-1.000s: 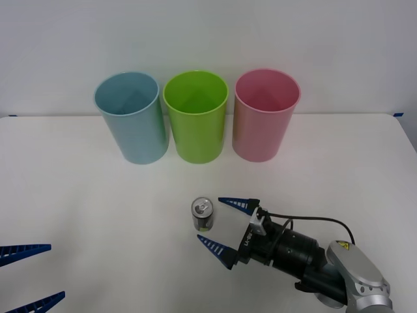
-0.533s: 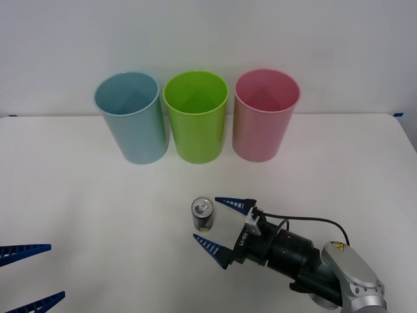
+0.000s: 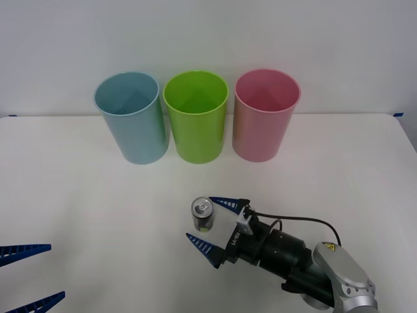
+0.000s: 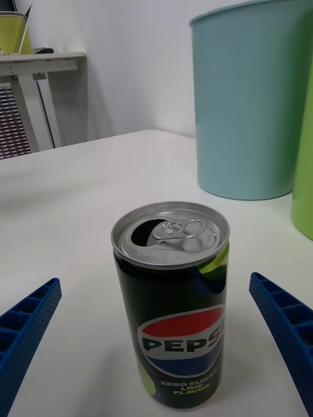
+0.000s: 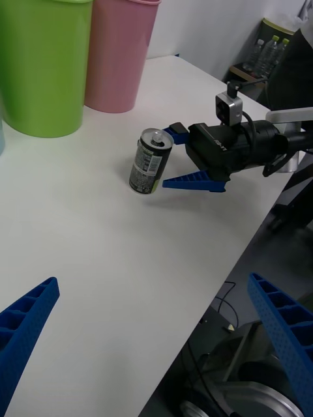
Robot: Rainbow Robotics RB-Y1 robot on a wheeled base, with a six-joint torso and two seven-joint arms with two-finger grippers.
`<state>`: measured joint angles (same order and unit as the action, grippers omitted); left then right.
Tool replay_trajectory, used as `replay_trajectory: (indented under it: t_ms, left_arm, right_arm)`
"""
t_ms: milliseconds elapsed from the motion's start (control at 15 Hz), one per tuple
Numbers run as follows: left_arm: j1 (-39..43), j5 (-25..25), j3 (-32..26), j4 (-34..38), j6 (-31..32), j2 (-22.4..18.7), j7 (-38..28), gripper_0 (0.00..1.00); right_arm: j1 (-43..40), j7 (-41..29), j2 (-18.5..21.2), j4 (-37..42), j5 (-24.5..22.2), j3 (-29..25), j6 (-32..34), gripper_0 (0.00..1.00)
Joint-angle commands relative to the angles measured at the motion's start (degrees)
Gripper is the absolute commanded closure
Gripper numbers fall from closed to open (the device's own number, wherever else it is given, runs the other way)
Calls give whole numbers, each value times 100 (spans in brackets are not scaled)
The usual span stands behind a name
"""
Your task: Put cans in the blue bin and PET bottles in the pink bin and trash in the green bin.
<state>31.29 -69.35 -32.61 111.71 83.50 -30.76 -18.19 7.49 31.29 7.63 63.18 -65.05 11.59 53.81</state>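
Light-blue bin (image 3: pixel 132 117), lime-green bin (image 3: pixel 196 116), pink bin (image 3: pixel 264 114), black silver-topped can (image 3: pixel 202 214), white table (image 3: pixel 78 195).

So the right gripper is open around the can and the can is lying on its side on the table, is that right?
Not quite. The can is standing upright, pull-tab top facing up, as the right wrist view shows plainly. The rest holds: the right gripper is open with a finger on either side of the can, not yet touching it, on the table.
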Motion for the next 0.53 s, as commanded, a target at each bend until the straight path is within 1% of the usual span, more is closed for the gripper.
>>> replay_trajectory:
  t_ms: [67, 333, 533]
  left_arm:
    - [0, 0, 0, 0, 0, 0, 0, 0]
    - [0, 0, 0, 0, 0, 0, 0, 0]
    - [0, 0, 0, 0, 0, 0, 0, 0]
  right_arm:
    - [42, 0, -25, -7, 1, 18, -29, 0]
    - [104, 9, -60, 1, 1, 45, -222, 0]
    - [104, 18, -60, 1, 1, 62, -222, 0]
